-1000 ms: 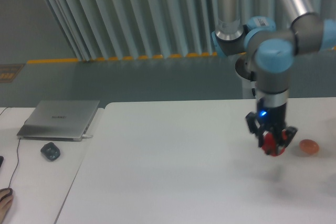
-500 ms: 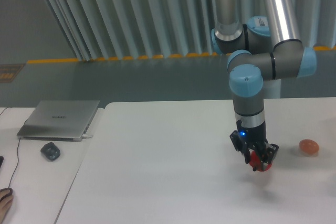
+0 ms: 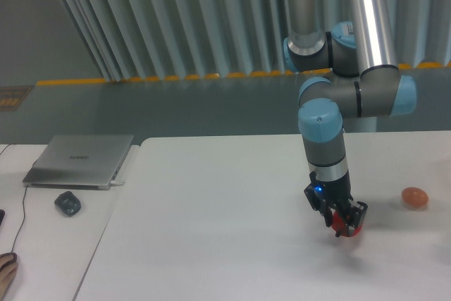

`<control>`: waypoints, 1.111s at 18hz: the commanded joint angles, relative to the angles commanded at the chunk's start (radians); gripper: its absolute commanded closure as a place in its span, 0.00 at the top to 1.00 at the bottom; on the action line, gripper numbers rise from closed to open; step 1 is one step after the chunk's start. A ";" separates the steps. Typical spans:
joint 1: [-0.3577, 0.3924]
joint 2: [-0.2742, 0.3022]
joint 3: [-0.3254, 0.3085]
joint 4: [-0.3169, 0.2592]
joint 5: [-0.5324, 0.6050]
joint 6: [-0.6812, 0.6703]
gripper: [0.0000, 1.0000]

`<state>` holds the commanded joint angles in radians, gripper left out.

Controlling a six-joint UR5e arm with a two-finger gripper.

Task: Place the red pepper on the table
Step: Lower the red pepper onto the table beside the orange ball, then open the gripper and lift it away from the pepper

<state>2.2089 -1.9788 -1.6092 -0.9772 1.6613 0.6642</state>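
At the near left edge of the view, a small dark rounded shape [image 3: 5,267] sits on the narrow white desk [image 3: 49,244]; it is cut off by the frame and I cannot identify it. A thin dark cable [image 3: 21,220] runs across that desk.

My claw [image 3: 344,225] is positioned over the right part of the white table [image 3: 211,230], pointing down. Its two dark fingers [image 3: 328,215] are pinched on the red pepper [image 3: 347,223], one on each side. The red pepper shows as a small glossy red mass between and just below the fingertips. I cannot tell whether it touches the table surface. A faint shadow lies on the table directly beneath it. A blue indicator light [image 3: 318,189] is lit on my wrist, above the fingers.

To my right, near the table's right edge, lies a small orange egg-shaped object [image 3: 415,197], apart from the pepper.

Farther left, on the desk, a dark mouse [image 3: 68,203] rests in front of a closed grey laptop [image 3: 79,160].

My forearm rises from the wrist to a grey and light-blue elbow joint [image 3: 352,96], with the upper links beyond it. Behind the table, a yellow floor stripe [image 3: 155,77] runs below a wall of vertical grey slats [image 3: 176,12].
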 joint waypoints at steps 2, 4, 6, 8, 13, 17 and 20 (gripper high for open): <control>0.000 0.000 0.000 0.002 0.000 0.002 0.49; 0.000 0.003 0.005 0.000 0.000 0.003 0.70; 0.000 0.003 0.009 0.002 0.000 0.003 0.92; -0.002 0.005 0.011 0.002 0.000 0.005 1.00; -0.002 0.026 0.031 -0.005 0.000 0.056 1.00; 0.015 0.058 0.044 -0.008 -0.006 0.171 1.00; 0.057 0.083 0.061 -0.046 -0.008 0.298 1.00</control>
<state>2.2656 -1.8961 -1.5478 -1.0230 1.6536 0.9626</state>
